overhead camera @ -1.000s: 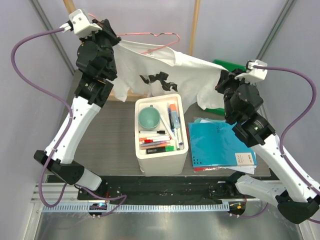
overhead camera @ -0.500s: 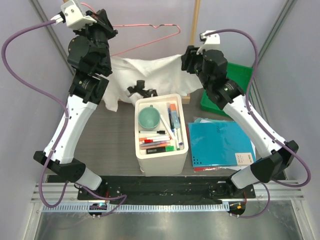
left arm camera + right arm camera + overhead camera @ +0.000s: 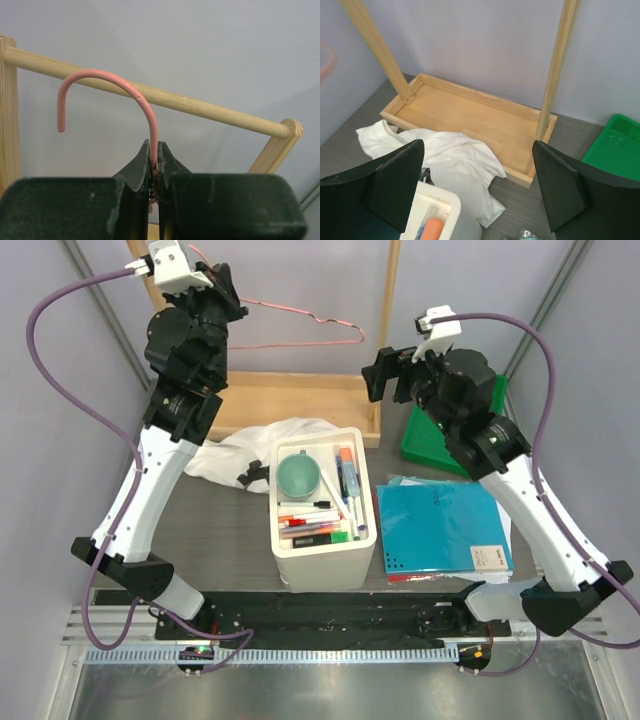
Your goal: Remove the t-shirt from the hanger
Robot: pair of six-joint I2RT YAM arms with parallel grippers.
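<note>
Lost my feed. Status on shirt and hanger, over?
Left pincer shut on hanger hook, held high. Right pincer open, empty. Loose t-shirt heaped on table beside white bin. Nothing in the way.

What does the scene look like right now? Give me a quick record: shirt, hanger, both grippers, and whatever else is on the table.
t-shirt: off the hanger, crumpled on the table between the rack base and the white bin
hanger: bare, gripped just below its hook
left gripper: shut on the hanger
right gripper: open, empty, held high to the right of the t-shirt
other items: white bin holds pens; blue notebook; green tray
</note>
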